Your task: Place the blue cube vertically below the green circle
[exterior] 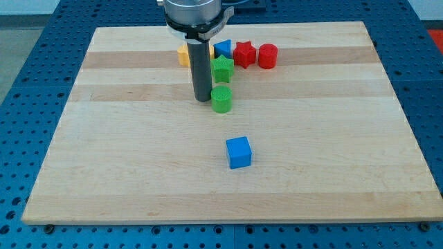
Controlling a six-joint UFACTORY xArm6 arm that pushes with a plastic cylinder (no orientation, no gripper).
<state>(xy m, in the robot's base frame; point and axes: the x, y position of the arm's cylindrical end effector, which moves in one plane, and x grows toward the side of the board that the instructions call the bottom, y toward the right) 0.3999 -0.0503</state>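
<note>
The blue cube (239, 152) lies on the wooden board (124, 159), a little right of centre and toward the view's bottom. The green circle (221, 99), a short green cylinder, stands above it, slightly to the left. My tip (203, 99) rests on the board just left of the green circle, very close to it or touching it. The dark rod rises from there to the arm at the view's top. The blue cube is well below and to the right of my tip.
A green star (222, 69) sits just above the green circle. Along the top are a yellow block (183, 54) partly hidden by the rod, a blue triangular block (223, 48), a red star (243, 54) and a red cylinder (268, 55).
</note>
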